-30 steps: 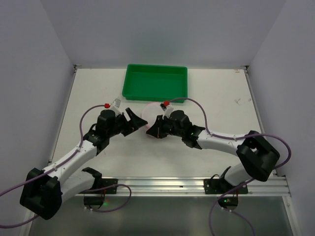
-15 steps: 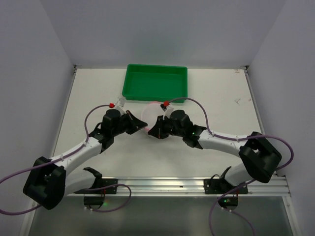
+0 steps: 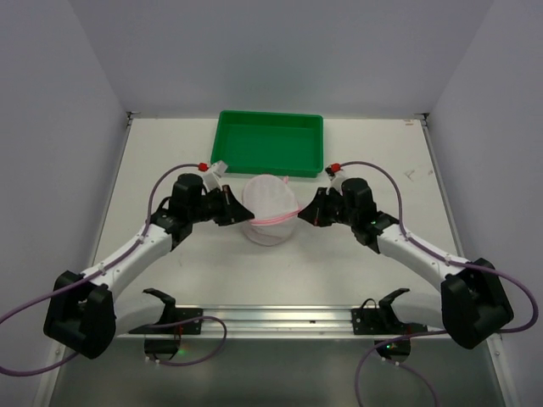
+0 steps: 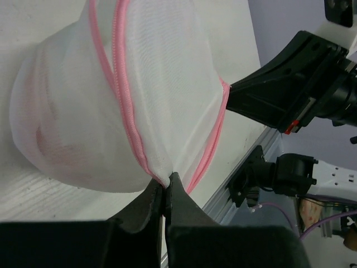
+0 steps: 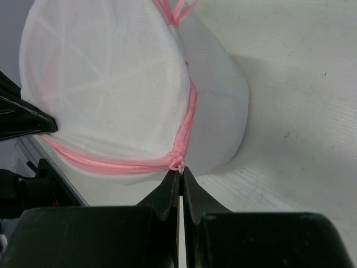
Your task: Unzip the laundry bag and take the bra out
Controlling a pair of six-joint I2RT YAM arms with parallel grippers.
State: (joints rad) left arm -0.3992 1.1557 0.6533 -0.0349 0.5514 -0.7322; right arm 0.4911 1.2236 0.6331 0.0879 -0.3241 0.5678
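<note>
One pinkish blur (image 4: 58, 146) inside laundry bag (image 4: 167, 84)

The left end effector (image 3: 240, 214) has pinched the laundry bag (image 3: 270, 203) while the right end effector (image 3: 304, 212) pulled rightward.

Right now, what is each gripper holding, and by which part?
Both pinch the laundry bag: left gripper its pink-trimmed edge, right gripper the zipper opposite.
</note>
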